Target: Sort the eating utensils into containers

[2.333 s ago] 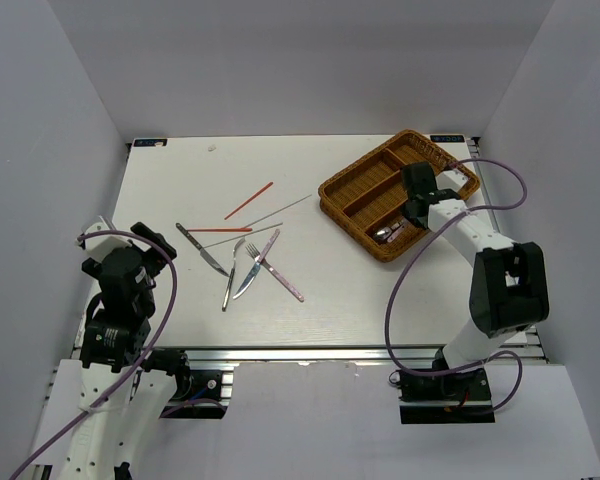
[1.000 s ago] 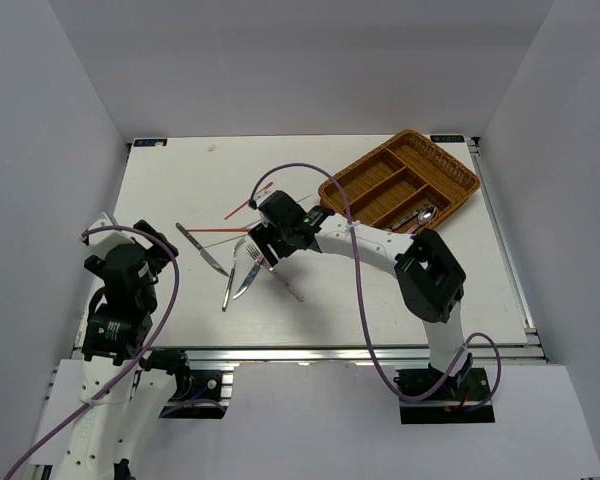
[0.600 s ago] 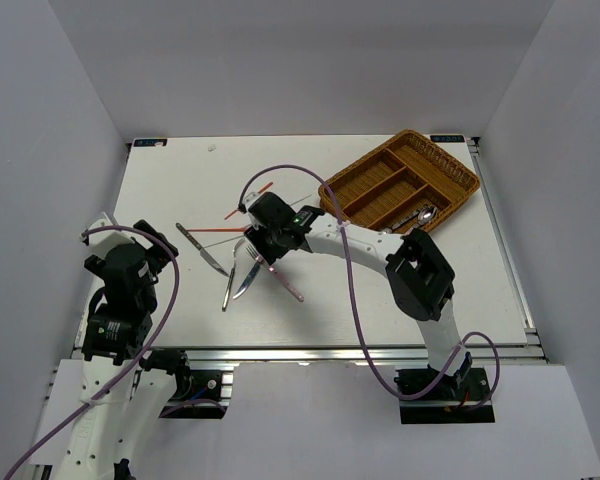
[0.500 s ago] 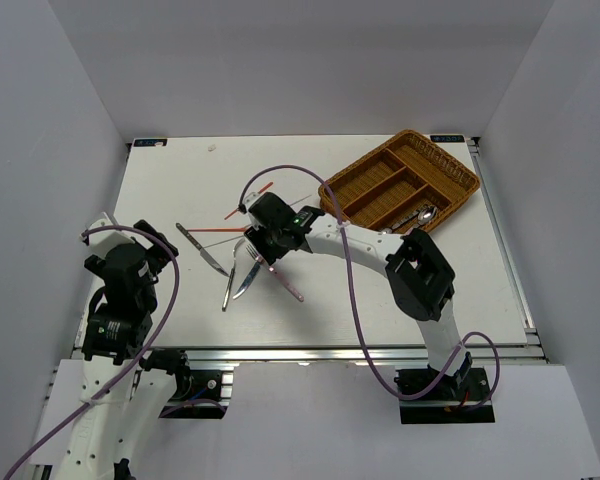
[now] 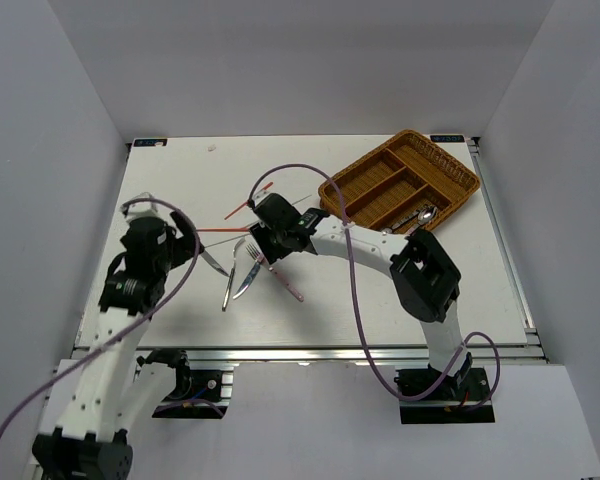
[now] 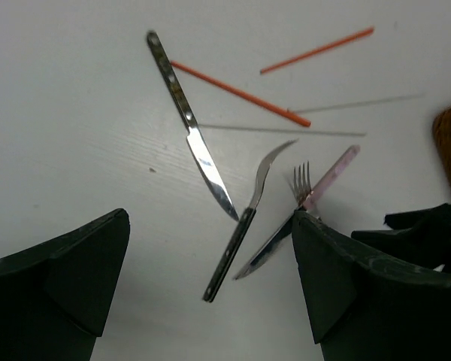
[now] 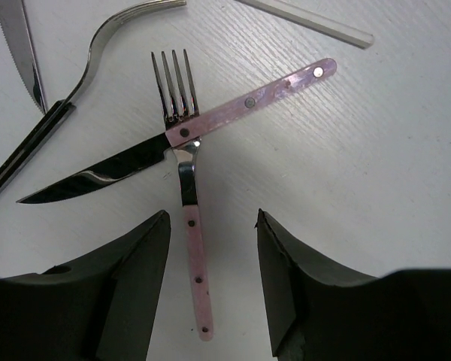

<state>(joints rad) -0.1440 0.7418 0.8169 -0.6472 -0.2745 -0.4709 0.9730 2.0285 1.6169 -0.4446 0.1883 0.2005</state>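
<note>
Loose utensils lie mid-table. My right gripper point(image 5: 263, 243) point(image 7: 209, 226) is open low over the table, one finger on each side of the pink-handled fork point(image 7: 195, 278) point(image 5: 277, 270), not touching it. A pink-handled knife point(image 7: 248, 101) lies across that fork's neck. A dark-handled fork point(image 6: 244, 226) and a dark-handled knife point(image 6: 188, 124) point(image 5: 202, 250) lie to the left. My left gripper point(image 5: 165, 245) point(image 6: 209, 226) is open and empty, high above them. The wicker tray point(image 5: 366, 157) stands at the far right with a silver utensil point(image 5: 425, 213) in it.
Two red-orange chopsticks point(image 6: 240, 94) point(image 6: 316, 50) and two pale chopsticks point(image 6: 286, 131) point(image 6: 361, 104) lie beyond the cutlery. The right arm stretches from the tray side across to the pile. White walls close in the table on three sides.
My right arm came from the tray to the pile and hovers over the pink fork. In the last half second my left arm came down and reached out over the dark-handled knife and fork.
</note>
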